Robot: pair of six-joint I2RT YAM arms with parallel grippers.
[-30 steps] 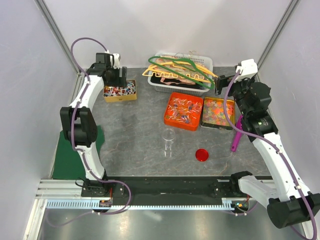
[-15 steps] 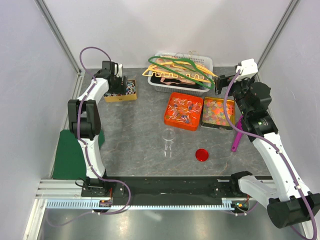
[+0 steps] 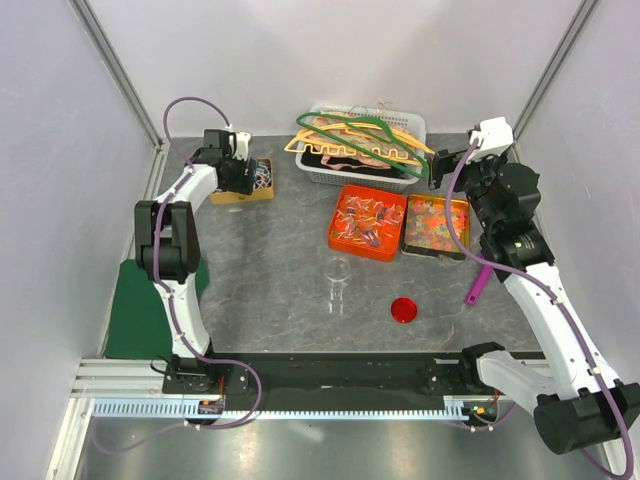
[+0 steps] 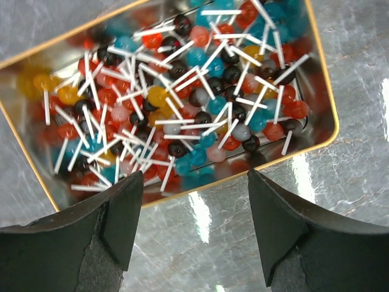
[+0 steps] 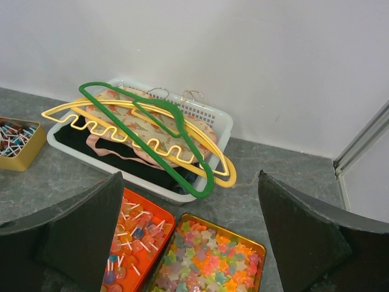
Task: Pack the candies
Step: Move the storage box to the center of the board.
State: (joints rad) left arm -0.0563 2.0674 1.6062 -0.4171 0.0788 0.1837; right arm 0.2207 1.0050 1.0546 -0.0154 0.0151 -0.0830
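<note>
The candies are small coloured ball lollipops point(image 4: 182, 103) with white sticks, heaped in a gold tin point(image 3: 243, 184) at the back left. My left gripper point(image 3: 240, 168) hovers over that tin. In its wrist view the left gripper point(image 4: 194, 182) is open above the tin's near rim point(image 4: 243, 176), with nothing between its fingers. More lollipops fill an orange tray point(image 3: 367, 222), and star candies fill a gold tray point(image 3: 436, 226). My right gripper point(image 3: 447, 160) hangs wide open above the trays and the basket's corner. A glass jar point(image 3: 338, 280) stands mid-table with a red lid point(image 3: 403, 310) beside it.
A white basket point(image 3: 362, 150) with cloth and green and yellow hangers point(image 5: 152, 131) sits at the back. A purple utensil point(image 3: 478, 284) lies under the right arm. A green mat point(image 3: 145, 305) lies at the left edge. Walls enclose the table on three sides.
My left arm has lowered its gripper toward the gold tin, and its jaws have narrowed a little. The right arm has barely moved.
</note>
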